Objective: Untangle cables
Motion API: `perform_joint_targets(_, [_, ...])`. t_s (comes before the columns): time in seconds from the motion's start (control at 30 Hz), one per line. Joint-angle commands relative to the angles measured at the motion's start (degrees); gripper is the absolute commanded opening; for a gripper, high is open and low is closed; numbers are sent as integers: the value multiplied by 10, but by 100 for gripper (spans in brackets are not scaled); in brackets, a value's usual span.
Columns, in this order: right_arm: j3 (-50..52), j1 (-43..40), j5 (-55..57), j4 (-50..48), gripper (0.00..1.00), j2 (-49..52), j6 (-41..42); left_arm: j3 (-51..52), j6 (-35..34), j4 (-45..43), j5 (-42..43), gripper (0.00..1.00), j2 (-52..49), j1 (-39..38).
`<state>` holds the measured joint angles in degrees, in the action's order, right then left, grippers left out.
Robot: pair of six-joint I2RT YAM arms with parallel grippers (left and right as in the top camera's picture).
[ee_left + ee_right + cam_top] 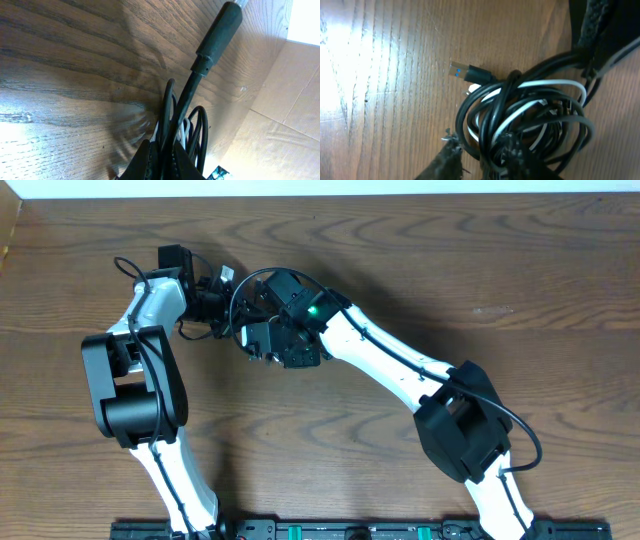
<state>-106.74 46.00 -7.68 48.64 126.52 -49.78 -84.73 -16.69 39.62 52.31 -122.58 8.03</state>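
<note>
- Step in hand: both arms are on the knot, getting set to pull it apart. No strand is free yet, so I judge the task barely begun.
- Left gripper (162,162): clenched on a few black strands of the tangled bundle of thin black and white cables (525,120). The loops bunch right at its fingertips.
- A long black moulded plug on a stiff black lead (220,30) sticks out ahead of the left gripper, over the brown wood-grain bench (385,100).
- Right gripper (482,155): partly closed around several black loops. They fill the gap between its fingers, but it isn't grasping the bundle yet.
- The bundle sits between and just ahead of the right gripper's fingers. It is a tight coil with white strands threaded through the black ones.
- A black USB plug with a silver tip and blue insert (462,71) pokes out of the coil, just beyond the right gripper.
- Next move calls for closing the right gripper, then holding one side as an anchor and drawing the other away slowly, so the loops open rather than cinch.
- Better target, I think: that free USB plug. Feed it back through the coil.
- Risk: the left grasp takes several strands, so a straight pull may tighten the knot.
</note>
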Motion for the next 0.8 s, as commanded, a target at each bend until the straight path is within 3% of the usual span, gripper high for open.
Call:
perform_joint_targets(0.0, [8,6,-19,-4,30,21,-2,2,3,2,5,8,1,-1])
perform_joint_targets(0.57, [9,6,-19,-18,40,40,-2,2,3,3,5,8,1,-1])
perform_joint_targets(0.63, [9,6,-19,-17,40,40,-2,2,3,3,5,17,1,-1])
perform_joint_targets(0.73, [9,6,-19,-21,40,40,-2,2,3,3,5,17,1,-1])
perform_joint_targets(0.77, [9,6,-19,-23,41,40,-2,2,3,3,6,22,1,-1])
